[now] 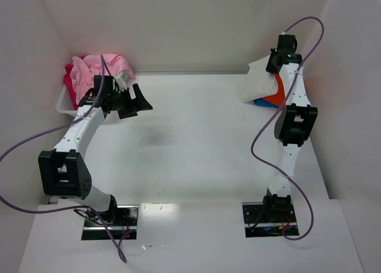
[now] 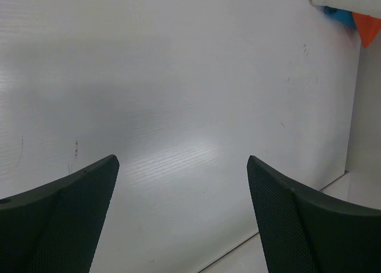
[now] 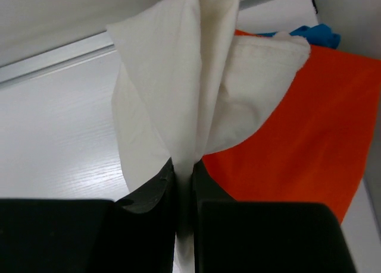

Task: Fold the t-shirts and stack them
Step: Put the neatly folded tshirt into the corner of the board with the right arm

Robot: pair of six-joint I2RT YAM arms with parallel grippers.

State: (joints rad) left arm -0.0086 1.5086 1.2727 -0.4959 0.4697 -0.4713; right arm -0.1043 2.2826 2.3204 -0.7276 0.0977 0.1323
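My right gripper (image 1: 275, 66) is shut on the cream-white t-shirt (image 1: 259, 79) at the far right of the table. The shirt hangs folded from the jaws (image 3: 178, 88) over the orange t-shirt (image 3: 309, 124). A bit of the blue t-shirt (image 3: 312, 32) shows behind the orange one. In the top view the orange shirt (image 1: 275, 96) and blue shirt (image 1: 262, 102) lie under the white one. My left gripper (image 1: 136, 102) is open and empty over bare table (image 2: 178, 106), next to the basket. The light pink t-shirt (image 1: 98, 68) and red-magenta t-shirt (image 1: 69, 85) are heaped in the basket.
The white slotted basket (image 1: 64, 104) stands at the far left against the left wall. White walls close the table at the back, left and right. The left wrist view shows the white, blue and orange shirts far off at its top right (image 2: 363, 23).
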